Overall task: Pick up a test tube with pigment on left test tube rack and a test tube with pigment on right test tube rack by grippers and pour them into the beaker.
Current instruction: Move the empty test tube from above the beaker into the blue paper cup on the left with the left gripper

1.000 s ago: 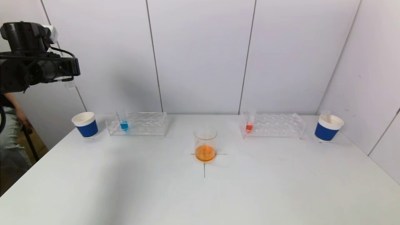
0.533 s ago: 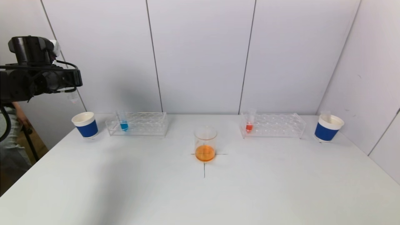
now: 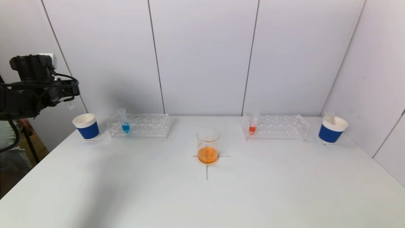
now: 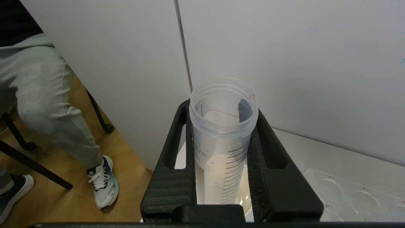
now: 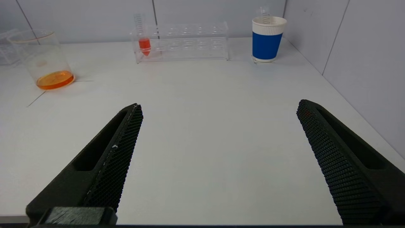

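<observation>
My left gripper (image 3: 70,92) hangs at the far left, above the left blue cup (image 3: 86,126), shut on a clear, empty-looking test tube (image 3: 70,104). From the left wrist, the graduated tube (image 4: 223,126) stands upright between the black fingers (image 4: 269,152). The left rack (image 3: 139,125) holds a tube with blue pigment (image 3: 124,123). The right rack (image 3: 278,126) holds a tube with red pigment (image 3: 252,125). The beaker (image 3: 208,145) with orange liquid stands mid-table on a cross mark. My right gripper (image 5: 218,106) is open over bare table, outside the head view.
A second blue cup (image 3: 332,129) stands at the far right with a clear tube in it. White walls close the back and right. A seated person's legs (image 4: 47,95) and chair show past the table's left edge.
My left arm has come down with the empty tube, closer to the left blue cup. Nothing on the table has moved.
</observation>
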Motion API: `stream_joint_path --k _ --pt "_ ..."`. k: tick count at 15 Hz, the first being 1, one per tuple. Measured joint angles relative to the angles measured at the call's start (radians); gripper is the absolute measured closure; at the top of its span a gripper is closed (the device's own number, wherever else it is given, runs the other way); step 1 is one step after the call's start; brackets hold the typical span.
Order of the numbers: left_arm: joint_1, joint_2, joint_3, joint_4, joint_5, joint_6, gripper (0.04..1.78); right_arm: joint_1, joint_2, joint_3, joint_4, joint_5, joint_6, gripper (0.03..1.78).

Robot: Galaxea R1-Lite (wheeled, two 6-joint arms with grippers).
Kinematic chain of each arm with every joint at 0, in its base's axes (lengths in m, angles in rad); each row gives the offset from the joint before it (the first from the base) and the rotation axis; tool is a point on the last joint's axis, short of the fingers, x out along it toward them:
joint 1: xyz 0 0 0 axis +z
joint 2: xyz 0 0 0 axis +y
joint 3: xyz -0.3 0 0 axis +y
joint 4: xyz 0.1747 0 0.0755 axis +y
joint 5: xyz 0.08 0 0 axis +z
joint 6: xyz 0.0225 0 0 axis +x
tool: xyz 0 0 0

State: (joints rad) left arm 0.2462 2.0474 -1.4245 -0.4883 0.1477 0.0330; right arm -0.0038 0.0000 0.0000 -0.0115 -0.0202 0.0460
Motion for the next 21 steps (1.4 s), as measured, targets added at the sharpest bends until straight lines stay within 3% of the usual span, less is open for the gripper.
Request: stream_joint_path --k 21 --pt "0.001 0.158 0.098 -0.211 0.000 0.005 1.35 0.000 0.000 0.000 0.000 0.000 0.000 0.04"
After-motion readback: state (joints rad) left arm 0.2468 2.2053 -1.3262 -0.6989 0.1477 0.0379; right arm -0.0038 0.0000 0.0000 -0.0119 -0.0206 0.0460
